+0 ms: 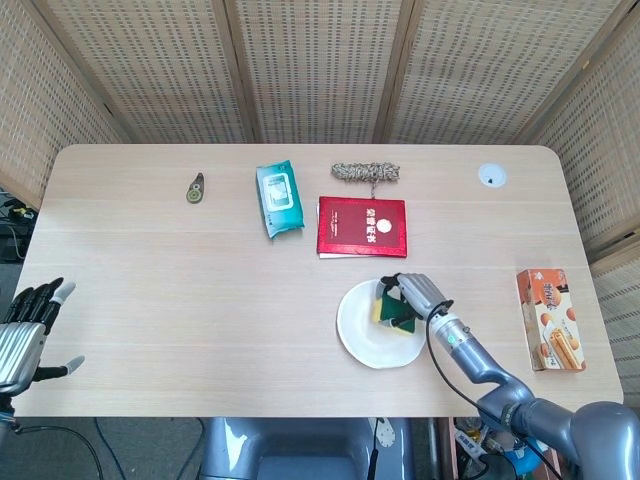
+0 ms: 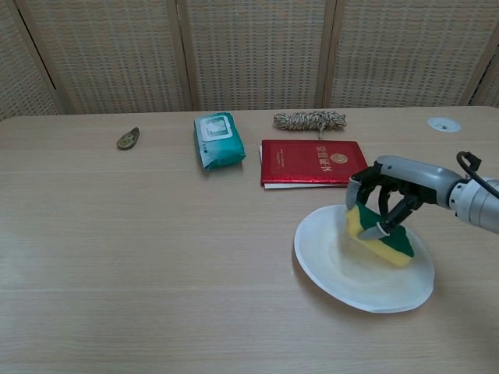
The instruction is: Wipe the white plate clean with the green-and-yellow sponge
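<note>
The white plate [image 1: 362, 335] [image 2: 343, 273] lies on the table near the front right, just in front of the red booklet. My right hand [image 1: 415, 293] [image 2: 387, 199] grips the green-and-yellow sponge [image 1: 389, 310] [image 2: 382, 240] and presses it on the plate's far right part, yellow side down. My left hand [image 1: 25, 335] hangs off the table's front left corner, fingers apart and holding nothing; the chest view does not show it.
A red booklet [image 1: 362, 226] [image 2: 313, 162] lies right behind the plate. A teal wipes pack [image 1: 279, 199] [image 2: 217, 139], a rope bundle [image 1: 365, 172] [image 2: 309, 120] and a small green object [image 1: 195, 188] [image 2: 128, 139] lie further back. A snack box [image 1: 551, 319] lies at the right edge.
</note>
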Motion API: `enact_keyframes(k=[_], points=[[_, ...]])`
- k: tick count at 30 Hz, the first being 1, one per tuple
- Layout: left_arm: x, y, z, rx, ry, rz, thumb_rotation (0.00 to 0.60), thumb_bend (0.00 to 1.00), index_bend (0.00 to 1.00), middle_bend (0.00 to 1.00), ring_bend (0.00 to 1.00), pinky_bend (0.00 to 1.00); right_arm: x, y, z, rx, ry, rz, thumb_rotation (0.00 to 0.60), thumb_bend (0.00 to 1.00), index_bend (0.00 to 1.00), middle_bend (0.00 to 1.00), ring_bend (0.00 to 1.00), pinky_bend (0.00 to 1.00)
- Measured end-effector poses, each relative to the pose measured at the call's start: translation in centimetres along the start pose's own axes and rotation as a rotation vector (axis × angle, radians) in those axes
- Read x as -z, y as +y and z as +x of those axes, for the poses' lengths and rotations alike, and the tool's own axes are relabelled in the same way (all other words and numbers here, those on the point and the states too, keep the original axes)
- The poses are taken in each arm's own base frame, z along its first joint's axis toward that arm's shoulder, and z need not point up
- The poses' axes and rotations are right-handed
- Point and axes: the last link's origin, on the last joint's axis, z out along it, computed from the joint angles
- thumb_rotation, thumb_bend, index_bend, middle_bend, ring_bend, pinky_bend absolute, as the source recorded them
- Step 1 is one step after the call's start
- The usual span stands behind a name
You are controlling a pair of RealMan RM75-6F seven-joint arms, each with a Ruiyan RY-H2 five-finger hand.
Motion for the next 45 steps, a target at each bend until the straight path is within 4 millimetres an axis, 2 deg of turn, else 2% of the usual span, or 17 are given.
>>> enact_keyframes(k=[5, 9, 15, 21, 22, 24, 26, 28, 34, 40, 45], points=[[0.0, 0.0, -0.1, -0.003, -0.005, -0.002, 0.6, 0.0, 0.0, 0.0, 0.0, 0.0, 0.0, -1.9, 3.5, 0.037, 0.097, 0.08, 0.6, 0.28, 0.5, 0.57, 0.36, 0.52], [0.0, 0.0, 0.0, -0.002, -0.003, -0.001, 0.6, 0.0, 0.0, 0.0, 0.0, 0.0, -0.3, -1.7, 5.3, 0.143, 0.13, 0.066, 0.6, 0.28, 0.5, 0.57, 0.36, 0.52], [0.0, 0.0, 0.0, 0.0, -0.004, -0.003, 0.6, 0.0, 0.0, 0.0, 0.0, 0.0, -0.8, 0.9, 6.7, 0.325, 0.129, -0.04, 0.6, 0.28, 0.5, 0.57, 0.36, 0.52], [0.0, 0.0, 0.0, 0.002, -0.004, -0.001, 0.6, 0.0, 0.0, 0.0, 0.0, 0.0, -1.0, 4.2, 6.3, 0.501, 0.067, -0.144, 0.6, 0.28, 0.49, 0.55, 0.36, 0.52], [0.0, 0.0, 0.0, 0.002, -0.004, -0.001, 0.6, 0.0, 0.0, 0.0, 0.0, 0.0, -1.1, 4.4, 6.0, 0.521, 0.054, -0.153, 0.6, 0.27, 0.48, 0.5, 0.34, 0.49], [-0.1, 0.0, 0.1, 0.002, -0.004, 0.0, 0.6, 0.0, 0.0, 0.0, 0.0, 0.0, -1.2, 4.7, 5.4, 0.552, 0.027, -0.162, 0.6, 0.21, 0.38, 0.35, 0.23, 0.36], [-0.1, -0.1, 0.1, 0.003, -0.003, 0.0, 0.6, 0.0, 0.0, 0.0, 0.0, 0.0, -1.3, 4.8, 5.1, 0.563, 0.012, -0.169, 0.6, 0.09, 0.23, 0.16, 0.05, 0.22], [-0.1, -0.1, 0.1, 0.005, -0.003, 0.001, 0.6, 0.0, 0.0, 0.0, 0.0, 0.0, -1.3, 4.7, 5.0, 0.56, 0.007, -0.171, 0.6, 0.05, 0.18, 0.07, 0.0, 0.18], [-0.1, -0.1, 0.2, 0.01, -0.004, 0.0, 0.6, 0.0, 0.0, 0.0, 0.0, 0.0, -1.2, 3.4, 5.3, 0.536, 0.047, -0.152, 0.6, 0.06, 0.17, 0.05, 0.0, 0.15], [-0.1, -0.1, 0.3, 0.017, -0.004, -0.007, 0.6, 0.0, 0.0, 0.0, 0.0, 0.0, 0.5, 1.8, 6.4, 0.5, 0.109, -0.102, 0.6, 0.06, 0.17, 0.05, 0.0, 0.11], [0.0, -0.3, 0.6, 0.014, 0.017, -0.003, 0.6, 0.0, 0.0, 0.0, 0.0, 0.0, 4.9, 0.1, 7.8, 0.44, 0.198, -0.037, 0.6, 0.04, 0.17, 0.05, 0.0, 0.06]])
